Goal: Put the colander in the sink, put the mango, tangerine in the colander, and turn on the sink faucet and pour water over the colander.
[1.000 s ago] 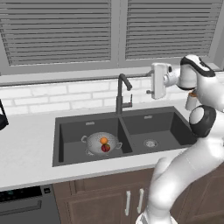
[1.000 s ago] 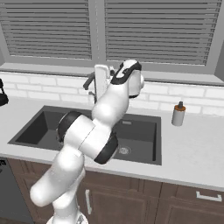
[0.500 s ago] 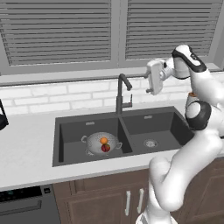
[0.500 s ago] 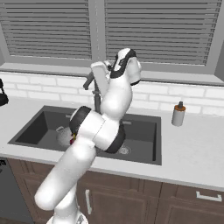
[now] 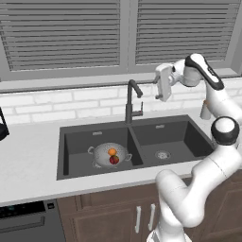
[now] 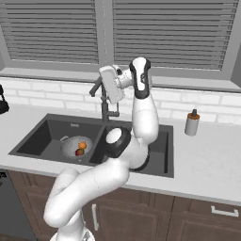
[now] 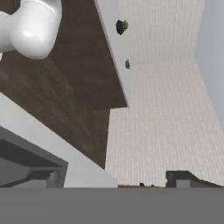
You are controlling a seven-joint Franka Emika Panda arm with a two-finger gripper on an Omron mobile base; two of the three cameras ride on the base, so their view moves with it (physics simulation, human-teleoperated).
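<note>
In the left basin of the sink [image 5: 85,172], the colander [image 5: 108,155] holds mango [image 5: 114,160] and tangerine [image 5: 112,151]. The hand [image 5: 163,83], spread and empty, hangs beside the sink faucet [image 5: 131,100]. It should come down squarely beside the small side lever, then nudge gently.

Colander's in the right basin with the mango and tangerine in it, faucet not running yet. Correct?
Not quite: the colander sits in the left basin of the sink, as the left base view shows. The mango and tangerine are in it, and no water comes from the sink faucet.
</note>
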